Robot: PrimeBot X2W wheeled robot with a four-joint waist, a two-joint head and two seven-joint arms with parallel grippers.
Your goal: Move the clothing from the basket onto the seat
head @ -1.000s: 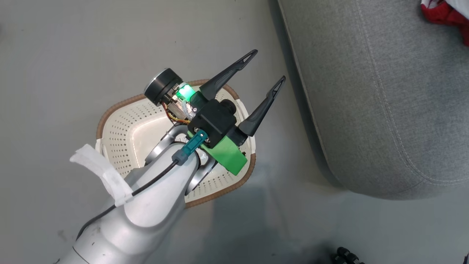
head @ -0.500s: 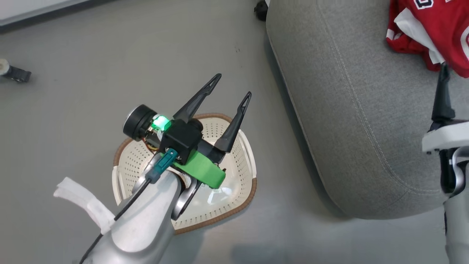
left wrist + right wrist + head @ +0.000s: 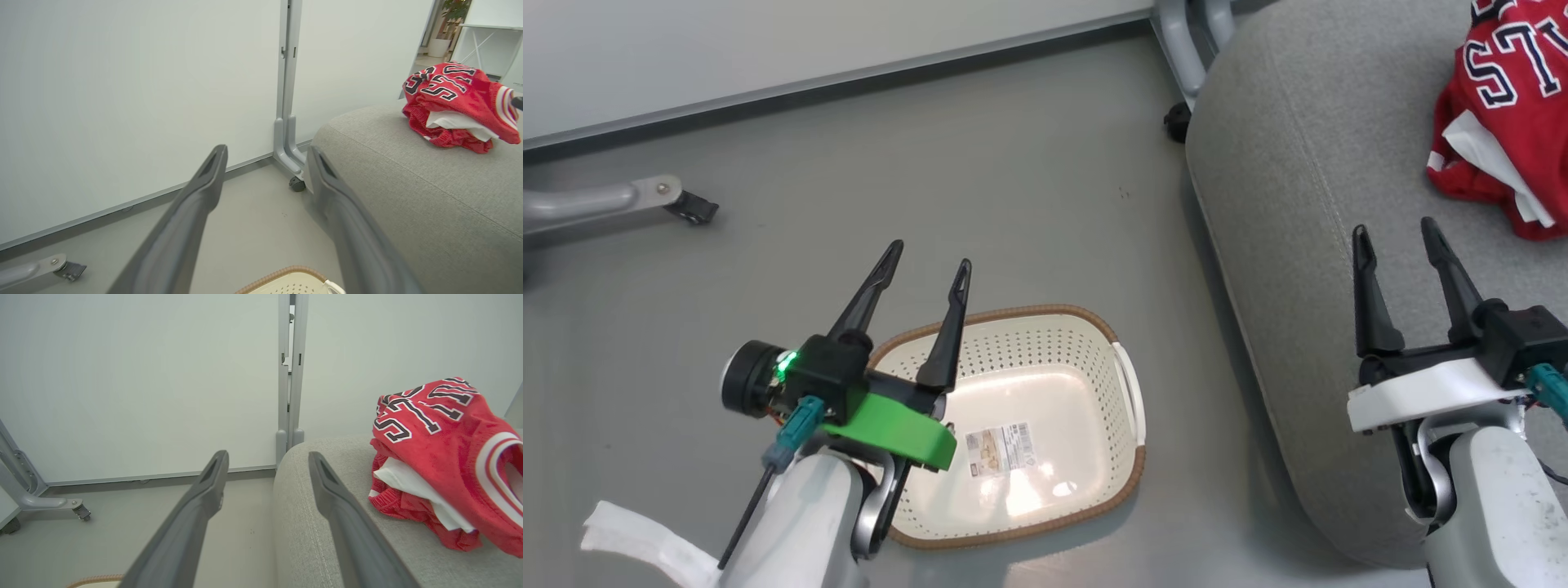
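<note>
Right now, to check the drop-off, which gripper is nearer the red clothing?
Right. The right gripper hovers over the seat, just short of the clothing; the left gripper is over the basket, off the seat.

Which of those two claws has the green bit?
The left gripper, by the basket; the right gripper, above the grey seat, wears white instead.

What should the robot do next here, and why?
Probably nothing more than drawing both arms back to rest. The basket holds only its label sticker, and the red clothing, lettered jersey on top, lies bundled on the grey seat. The left gripper and the right gripper are both open and empty, so the job looks done.
</note>
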